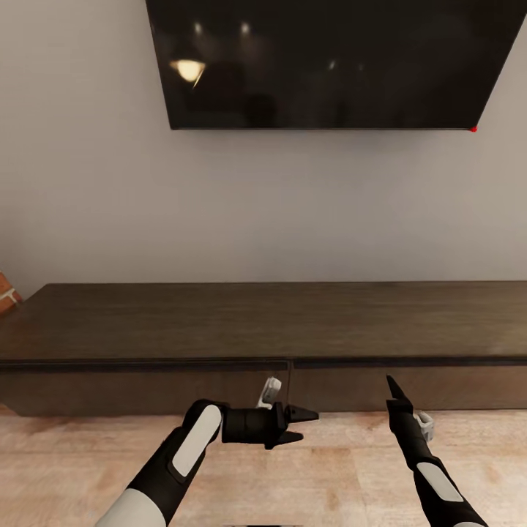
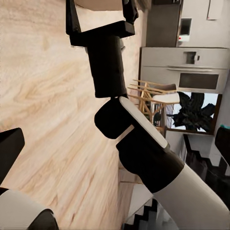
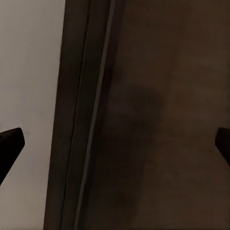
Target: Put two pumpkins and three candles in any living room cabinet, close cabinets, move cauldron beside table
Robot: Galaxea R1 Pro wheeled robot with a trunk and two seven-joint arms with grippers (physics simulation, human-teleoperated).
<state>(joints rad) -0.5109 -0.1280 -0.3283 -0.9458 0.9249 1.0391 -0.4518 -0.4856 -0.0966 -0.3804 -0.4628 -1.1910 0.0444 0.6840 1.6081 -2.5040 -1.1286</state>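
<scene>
The left gripper (image 1: 301, 426) is being held sideways with fingers parted, while the right gripper (image 1: 392, 386) is being pointed forward, fingers spread.

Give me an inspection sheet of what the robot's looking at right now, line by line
Surface: long dark-brown cabinet; drawer fronts look shut.
Job's things: cabinet alone.
Clutter: nothing seen.
Grippers: left gripper open, empty, pointing sideways towards the right arm; right gripper open, empty, aimed at the cabinet front.
Cables: nothing seen.
Surroundings: wall-mounted TV above the cabinet, pale wood floor, grey wall, kitchen oven in the left wrist view.
</scene>
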